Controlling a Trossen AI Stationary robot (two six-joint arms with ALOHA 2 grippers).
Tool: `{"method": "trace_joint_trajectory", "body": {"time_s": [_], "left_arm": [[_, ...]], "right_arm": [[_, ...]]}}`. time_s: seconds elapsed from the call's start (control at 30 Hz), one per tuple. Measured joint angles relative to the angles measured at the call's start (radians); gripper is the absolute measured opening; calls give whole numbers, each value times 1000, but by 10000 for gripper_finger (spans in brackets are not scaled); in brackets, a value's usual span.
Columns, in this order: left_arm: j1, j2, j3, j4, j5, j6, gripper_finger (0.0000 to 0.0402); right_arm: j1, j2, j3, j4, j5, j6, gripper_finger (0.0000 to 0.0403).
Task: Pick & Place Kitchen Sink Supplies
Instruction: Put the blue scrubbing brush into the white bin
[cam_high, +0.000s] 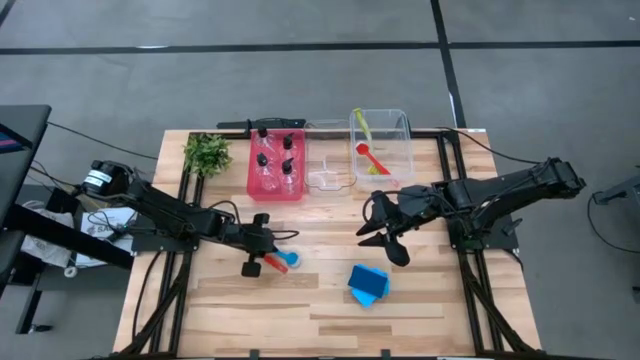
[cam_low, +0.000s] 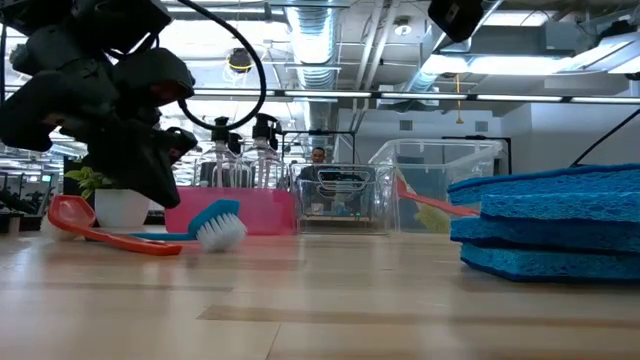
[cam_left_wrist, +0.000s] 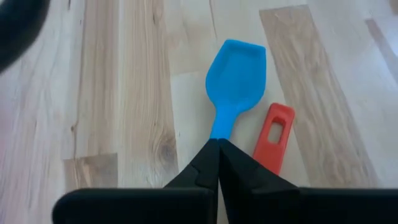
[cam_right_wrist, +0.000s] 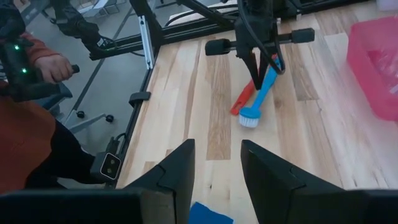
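On the table's left half, left gripper (cam_high: 268, 252) shut just above blue brush (cam_high: 287, 259) handle, head pointing away.

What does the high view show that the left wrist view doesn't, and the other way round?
Only the high view shows the red bin of bottles, the clear bin, the plant, the blue sponges and the right gripper, hovering open. Only the left wrist view shows the left gripper shut just above the blue brush handle. Both show that brush and the red utensil beside it.
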Motion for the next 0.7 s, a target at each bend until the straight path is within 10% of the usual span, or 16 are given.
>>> {"method": "trace_joint_trajectory", "body": {"time_s": [0.7], "left_arm": [[31, 72, 3, 53, 31, 35, 191]], "right_arm": [[46, 0, 0, 0, 0, 25, 124]]}}
